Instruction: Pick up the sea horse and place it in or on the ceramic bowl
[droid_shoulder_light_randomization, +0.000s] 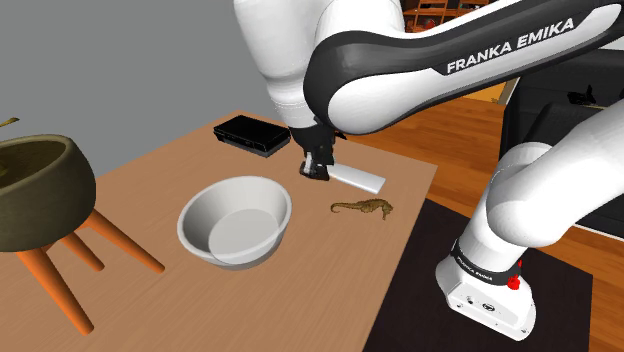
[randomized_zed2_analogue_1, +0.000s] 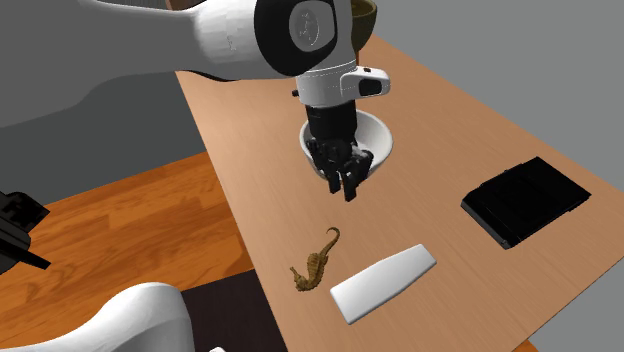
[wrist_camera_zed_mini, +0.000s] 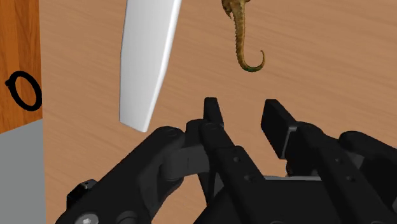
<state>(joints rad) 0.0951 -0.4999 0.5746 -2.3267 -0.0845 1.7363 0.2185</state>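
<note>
Reading the shoulder view from its left: a dark olive round pot on orange legs (droid_shoulder_light_randomization: 40, 190) stands at nine o'clock from the pale grey-white round bowl (droid_shoulder_light_randomization: 190, 215). The bowl sits open side up on the brown wooden table (droid_shoulder_light_randomization: 300, 290), ready to take something dropped in from above. A flat black rectangular box (droid_shoulder_light_randomization: 252, 135) lies at twelve o'clock from the bowl, well clear of the work.

The all-black two-finger gripper (droid_shoulder_light_randomization: 316, 170) hangs above the table pointing down, which I judge to be the approach to the pick. A flat white oblong slab (droid_shoulder_light_randomization: 357, 178) lies just beside it at three o'clock. The small brown curled sea horse (droid_shoulder_light_randomization: 363, 208) lies flat on the wood at three o'clock from the bowl and four o'clock from the gripper, near the slab but apart from it.

In the wrist view the two fingertips (wrist_camera_zed_mini: 212, 111) stand part-way apart with bare wood showing between them. They grip nothing and touch nothing. The sea horse's hooked tail lies beyond them (so the hand likely needs to move over it before descending).
</note>
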